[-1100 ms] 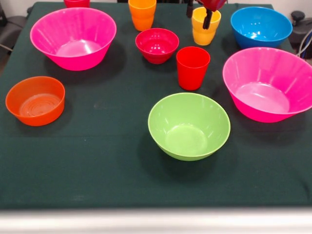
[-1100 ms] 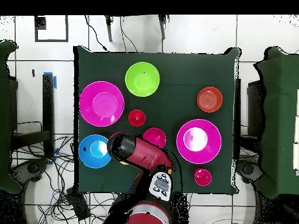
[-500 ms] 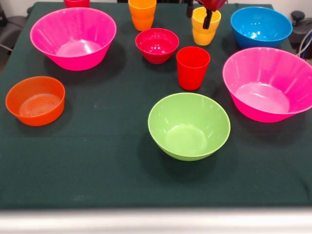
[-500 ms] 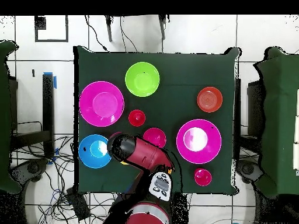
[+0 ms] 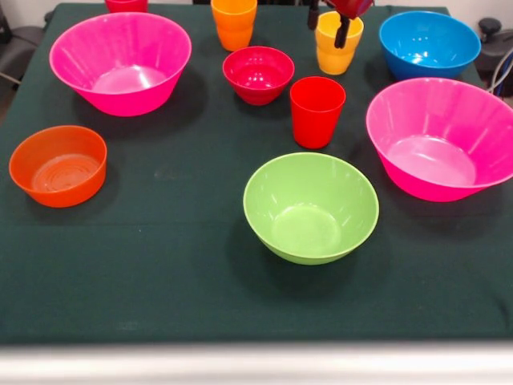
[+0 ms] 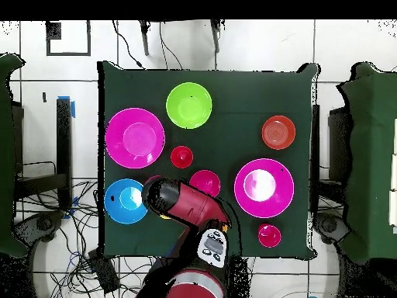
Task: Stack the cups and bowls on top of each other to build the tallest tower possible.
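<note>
No tower is built: each vessel stands apart on the dark green table [image 5: 160, 273], open side up. The lime-green bowl [image 5: 311, 207] sits empty at lower centre of the front view. Just above it stands the red cup [image 5: 317, 111], and the small crimson bowl [image 5: 258, 74] is to that cup's upper left. The orange cup [image 5: 234, 22] is at the top edge, centre. The yellow cup [image 5: 337, 43] stands at upper right of centre, next to the blue bowl [image 5: 429, 43] in the upper right corner. One large pink bowl [image 5: 121, 62] occupies the upper left; the second pink bowl [image 5: 443, 136] is at the right edge. The small orange bowl [image 5: 58, 164] with a ringed bottom sits at the left edge. Another red-pink vessel [image 5: 126, 5] is cut off by the top edge at upper left.

The gripper [image 5: 330, 18] hangs at the top of the front view, with one dark finger [image 5: 341, 32] over the yellow cup's mouth and another outside its left rim. It is open, not clamped on the cup. In the overhead view the red arm [image 6: 186, 202] covers the gripper.
</note>
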Controlling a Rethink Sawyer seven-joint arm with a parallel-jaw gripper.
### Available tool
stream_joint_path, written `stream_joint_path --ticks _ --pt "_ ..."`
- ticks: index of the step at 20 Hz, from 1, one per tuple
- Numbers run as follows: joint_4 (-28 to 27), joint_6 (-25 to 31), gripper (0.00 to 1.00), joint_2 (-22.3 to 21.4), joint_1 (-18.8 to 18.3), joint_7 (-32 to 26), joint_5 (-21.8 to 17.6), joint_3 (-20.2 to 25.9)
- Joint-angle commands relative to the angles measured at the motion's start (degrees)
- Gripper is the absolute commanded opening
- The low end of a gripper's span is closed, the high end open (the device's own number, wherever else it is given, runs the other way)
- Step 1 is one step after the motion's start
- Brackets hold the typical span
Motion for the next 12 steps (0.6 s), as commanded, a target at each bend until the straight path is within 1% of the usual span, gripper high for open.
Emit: stream_joint_path --ticks 1,4,12 --pt "-3.01 -1.51 1.00 2.35 1.67 12.07 2.71 4.47" --pt "-4.08 -1.33 1.00 2.97 3.25 13.06 3.28 3.59" --pt "-6.18 -2.15 1.00 4.86 5.86 14.51 4.94 2.68"
